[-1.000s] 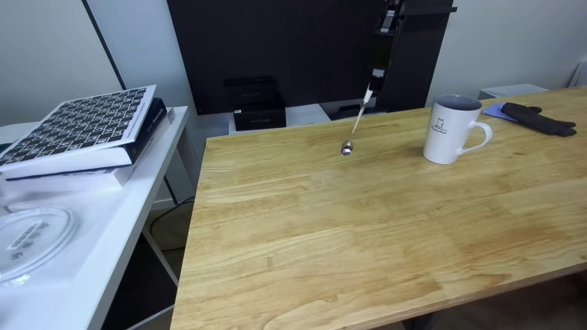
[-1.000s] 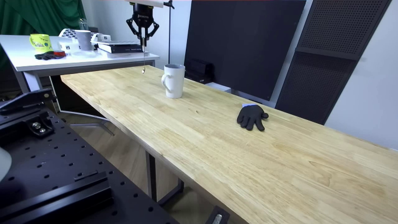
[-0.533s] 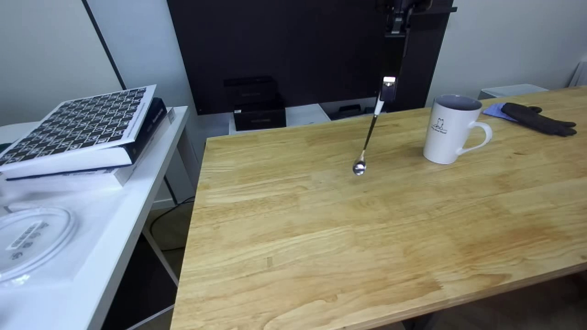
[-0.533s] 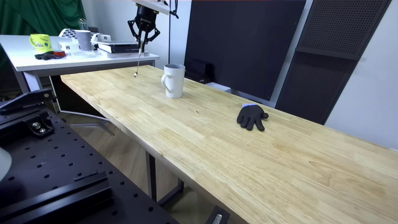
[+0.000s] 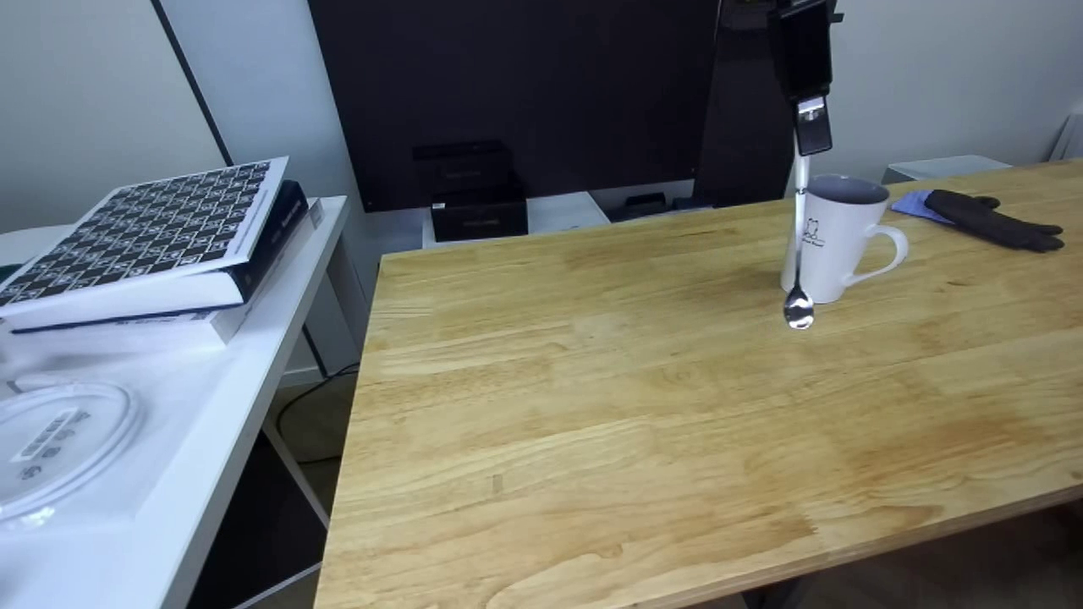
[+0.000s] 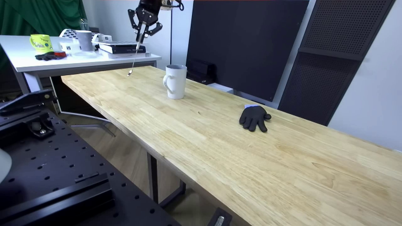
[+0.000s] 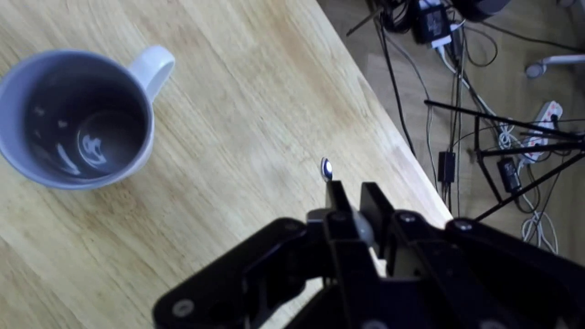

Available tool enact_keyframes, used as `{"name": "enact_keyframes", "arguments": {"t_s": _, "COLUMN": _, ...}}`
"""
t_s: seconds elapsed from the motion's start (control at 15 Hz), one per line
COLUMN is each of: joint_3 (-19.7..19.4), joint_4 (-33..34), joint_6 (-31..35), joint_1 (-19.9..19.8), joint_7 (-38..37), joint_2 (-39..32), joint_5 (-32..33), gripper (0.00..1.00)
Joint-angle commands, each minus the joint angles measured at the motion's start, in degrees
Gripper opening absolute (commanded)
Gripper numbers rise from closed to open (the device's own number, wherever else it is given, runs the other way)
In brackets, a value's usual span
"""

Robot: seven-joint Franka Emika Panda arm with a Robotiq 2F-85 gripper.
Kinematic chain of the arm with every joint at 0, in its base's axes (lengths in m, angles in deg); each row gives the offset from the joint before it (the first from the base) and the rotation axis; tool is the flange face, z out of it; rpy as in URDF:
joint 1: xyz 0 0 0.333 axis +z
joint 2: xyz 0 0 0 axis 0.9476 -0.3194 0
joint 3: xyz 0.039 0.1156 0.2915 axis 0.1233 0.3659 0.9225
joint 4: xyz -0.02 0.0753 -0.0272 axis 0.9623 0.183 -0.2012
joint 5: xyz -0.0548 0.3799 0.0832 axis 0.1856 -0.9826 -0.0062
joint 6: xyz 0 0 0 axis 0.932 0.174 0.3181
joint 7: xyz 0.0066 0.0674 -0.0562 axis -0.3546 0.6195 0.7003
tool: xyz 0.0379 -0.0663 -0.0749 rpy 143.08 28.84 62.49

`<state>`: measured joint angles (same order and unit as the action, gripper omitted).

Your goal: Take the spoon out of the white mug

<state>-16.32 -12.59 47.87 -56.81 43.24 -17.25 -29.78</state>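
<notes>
My gripper (image 5: pixel 814 139) is shut on the pale handle of the spoon (image 5: pixel 799 233) and holds it in the air, bowl end down. In an exterior view the spoon overlaps the front of the white mug (image 5: pixel 833 245). In an exterior view the spoon (image 6: pixel 130 73) and gripper (image 6: pixel 140 37) are to the left of the mug (image 6: pixel 177 83), apart from it and tilted. In the wrist view the spoon's bowl (image 7: pixel 326 169) shows past the tip of a finger of the gripper (image 7: pixel 353 186). The mug (image 7: pixel 82 119) stands upright at left, with no spoon inside.
A dark glove (image 6: pixel 254 117) lies on the wooden table (image 6: pixel 194 131). A white side table (image 6: pixel 19 51) holds a yellow mug (image 6: pixel 41 43), a grey cup (image 6: pixel 84 40) and books (image 5: pixel 161 237). Cables (image 7: pixel 393 77) lie on the floor past the table edge.
The gripper has tilted and carried the spoon; in an exterior view it moved right, over to the mug, and in an exterior view the bowl end swung left. The mug has not moved.
</notes>
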Motion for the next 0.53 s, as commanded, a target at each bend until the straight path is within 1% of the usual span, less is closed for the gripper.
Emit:
{"name": "enact_keyframes", "arguments": {"t_s": 0.0, "joint_3": -1.25, "joint_4": 10.44, "joint_6": -10.78, "joint_1": 2.46, "joint_7": -2.89, "joint_2": -4.88, "joint_5": 2.00, "gripper": 0.04}}
{"name": "enact_keyframes", "arguments": {"t_s": 0.2, "joint_3": -2.26, "joint_4": 15.51, "joint_6": -15.50, "joint_1": 4.49, "joint_7": -4.17, "joint_2": -8.04, "joint_5": 4.48, "gripper": 0.04}}
{"name": "enact_keyframes", "arguments": {"t_s": 0.47, "joint_3": -3.34, "joint_4": 20.52, "joint_6": -17.55, "joint_1": 6.75, "joint_7": -4.68, "joint_2": -12.72, "joint_5": 7.94, "gripper": 0.04}}
